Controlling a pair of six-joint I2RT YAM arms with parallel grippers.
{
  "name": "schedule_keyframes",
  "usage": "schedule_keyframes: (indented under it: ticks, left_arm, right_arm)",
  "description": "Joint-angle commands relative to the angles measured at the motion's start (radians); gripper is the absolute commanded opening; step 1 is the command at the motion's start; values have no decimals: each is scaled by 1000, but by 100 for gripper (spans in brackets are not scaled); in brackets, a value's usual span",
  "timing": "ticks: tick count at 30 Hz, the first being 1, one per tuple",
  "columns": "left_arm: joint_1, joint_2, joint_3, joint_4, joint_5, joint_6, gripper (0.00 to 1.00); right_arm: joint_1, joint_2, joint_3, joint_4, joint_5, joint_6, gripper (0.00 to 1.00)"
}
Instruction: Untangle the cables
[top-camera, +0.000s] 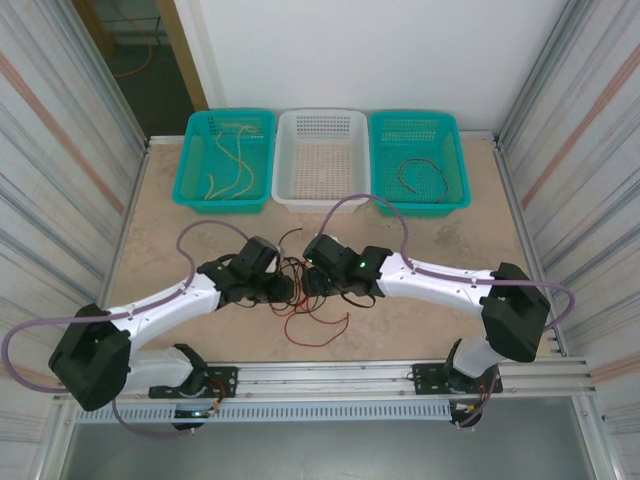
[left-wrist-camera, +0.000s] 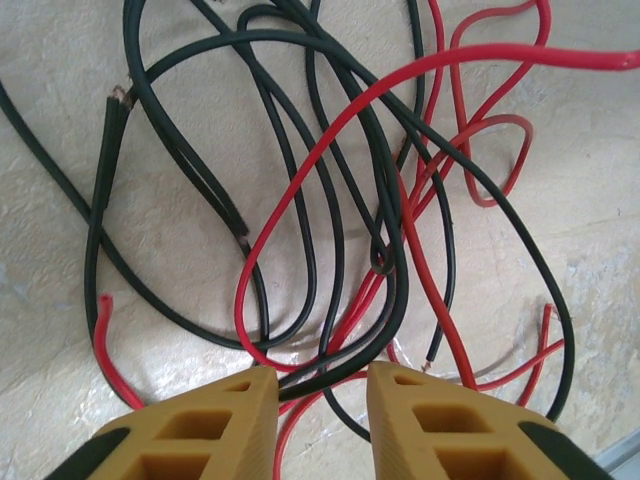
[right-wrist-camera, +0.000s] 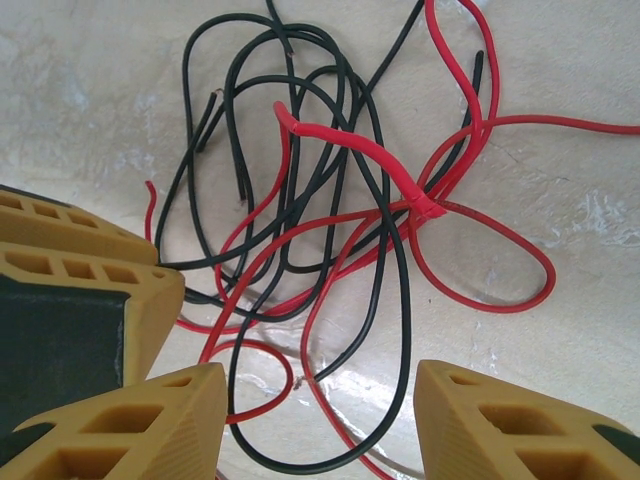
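On the worktop the left teal basket holds yellow cables, the right teal basket a dark cable, with a white basket between them; the red-and-black tangle lies centre; sorting seems midway; left gripper and right gripper hover over it, jaws apart; next, pinch one strand and draw it free.
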Motion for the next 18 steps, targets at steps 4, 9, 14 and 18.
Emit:
schedule_keyframes:
  ticks: [4,9,14,18]
  left_arm:
    - [-4,35,11,33,-20,47,22]
    - [-4,4,49,-17,1,61,3]
    - [-8,-156,183,-136,38,106,0]
    - [-8,-247,323,-210,63,157,0]
  right_arm:
    - [5,13,-1,-13,22,31,51]
    - [0,-4,-5,-24,39,28,51]
    - [-12,-30,-8,-38,54,23,51]
    - [-36,-45,-16,-35,49,22,52]
